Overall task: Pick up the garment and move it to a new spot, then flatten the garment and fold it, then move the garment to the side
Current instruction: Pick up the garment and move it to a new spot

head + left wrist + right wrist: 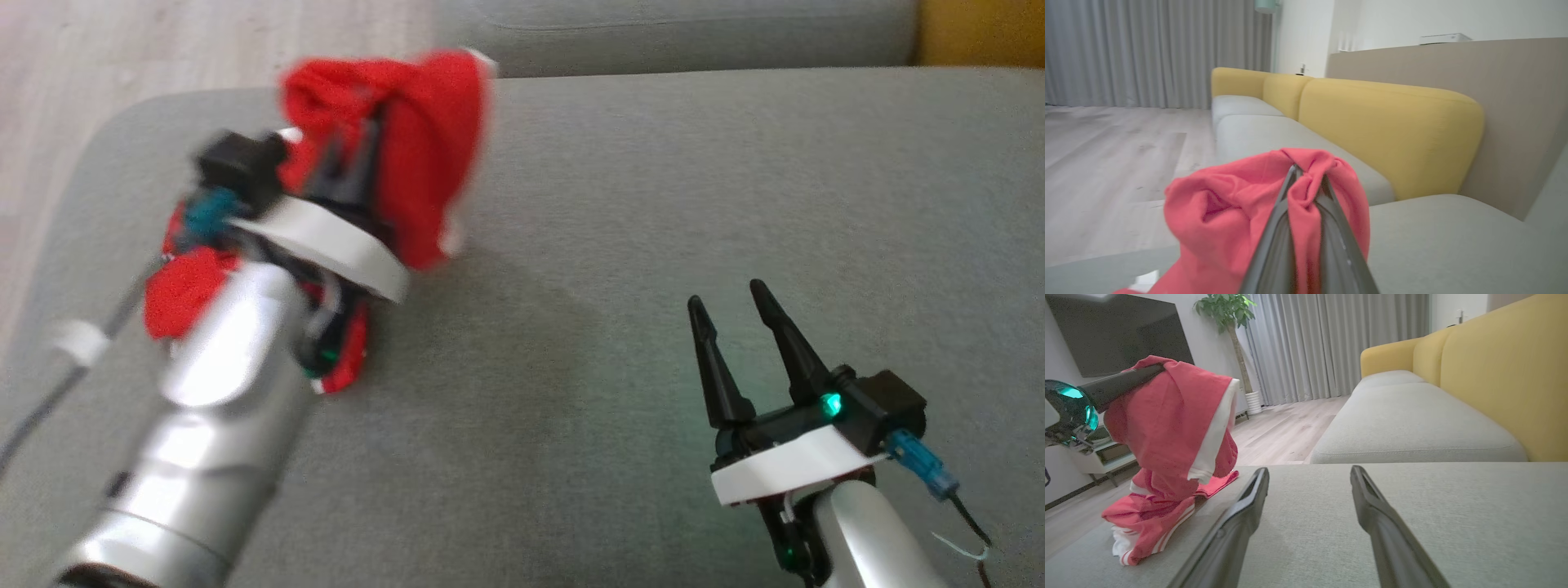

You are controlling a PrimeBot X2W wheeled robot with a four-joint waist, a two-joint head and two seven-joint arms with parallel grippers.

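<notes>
On the grey seat cushion (653, 245), entries run largest first, each placed against that cushion. Seat cushion: broad, flat, grey weave, mostly bare across its middle and right. Garment (1175, 416): red with white trim and stripes, at the cushion's far left corner. Its upper part is raised clear of the cushion and hangs bunched from the fingers that hold it. Its lower part lies in a loose heap touching the cushion surface. Left gripper (1309, 179): above the cushion's left end, the two dark fingers pressed together on a fold of the red cloth, which spills down either side of them. Right gripper (728, 298): low over the cushion's near right part, well apart from the garment, fingers spread wide with nothing between them. Step in hand, as judged: the first one, moving the garment to a new spot; the pinch is made and the move is under way, though the lower cloth is not yet off the cushion. Next move, as judged: swing the garment toward the cushion's bare middle, then open the left gripper to release it. Caution: a single pinch on bunched cloth may slip, so the grip must hold. The right gripper is free for flattening later.
</notes>
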